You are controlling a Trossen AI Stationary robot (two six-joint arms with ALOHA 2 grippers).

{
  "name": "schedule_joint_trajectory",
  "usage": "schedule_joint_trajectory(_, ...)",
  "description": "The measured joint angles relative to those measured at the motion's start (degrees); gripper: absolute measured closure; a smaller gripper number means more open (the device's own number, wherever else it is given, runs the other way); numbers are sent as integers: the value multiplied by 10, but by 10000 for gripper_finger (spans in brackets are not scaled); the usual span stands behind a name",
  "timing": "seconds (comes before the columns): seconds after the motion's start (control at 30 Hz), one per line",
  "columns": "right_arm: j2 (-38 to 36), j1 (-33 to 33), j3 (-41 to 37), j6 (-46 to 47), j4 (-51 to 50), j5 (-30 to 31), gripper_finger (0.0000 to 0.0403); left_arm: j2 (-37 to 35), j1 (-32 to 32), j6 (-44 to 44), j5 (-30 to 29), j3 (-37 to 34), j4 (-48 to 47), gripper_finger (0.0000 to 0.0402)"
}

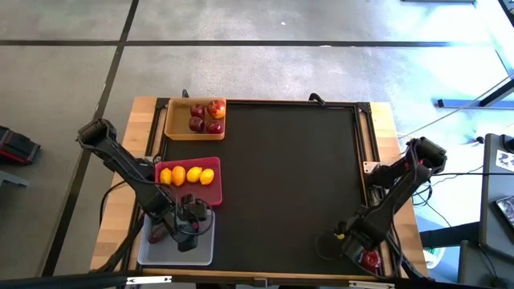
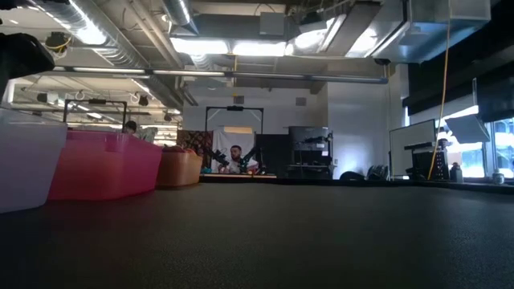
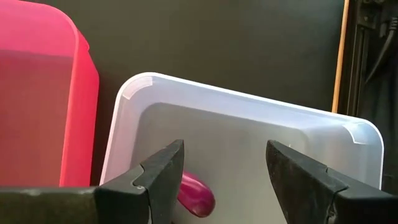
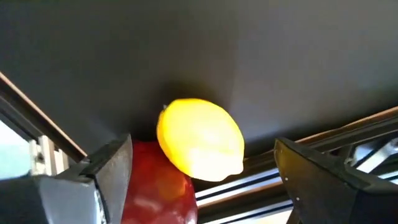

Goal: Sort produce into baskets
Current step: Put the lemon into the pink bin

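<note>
Four dark-red apples in the tan plastic tray at the far left of the mat; four lemons lined up in the magenta tray just nearer. Nearest of the three, the translucent white tray, with a dark-purple eggplant lying on its floor.

Left gripper hanging over that white tray, fingers spread and empty, the eggplant just beside one fingertip and not pinched.

Right gripper low at the near right corner of the mat, by the frame rail, fingers spread wide. Between them a loose lemon resting against a loose apple, the two touching, neither clamped.

Still to sort, by the look of it: this lemon and this apple.

Probably light and firm, both of them, smooth-skinned and rounded, so apt to roll or squirt out of a skewed pinch. Best taken across the lemon's short middle, not by its pointed ends, with the fingers square on either flank. Apple pressed close behind: some risk of nudging it toward the rail while closing.
</note>
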Motion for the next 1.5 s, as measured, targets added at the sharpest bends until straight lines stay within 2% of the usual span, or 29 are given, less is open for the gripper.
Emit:
schedule_joint_trajectory(0.57,0,-1,-103,-8,78,-65,74,0,1,0,-6,0,0,180)
schedule_joint_trajectory(0.67,0,-2,-107,-11,80,-69,104,0,6,0,-6,0,0,180)
schedule_joint_trajectory(0.93,0,-2,-107,-40,81,-45,227,0,22,24,-8,0,0,180)
schedule_joint_trajectory(1.03,0,-13,-103,-61,85,-37,249,0,31,38,-9,0,0,180)
schedule_joint_trajectory(1.3,0,-84,-60,-153,81,75,248,0,54,79,-50,0,0,180)
schedule_joint_trajectory(1.5,0,-149,-3,-256,83,221,248,0,69,91,-79,0,4,180)
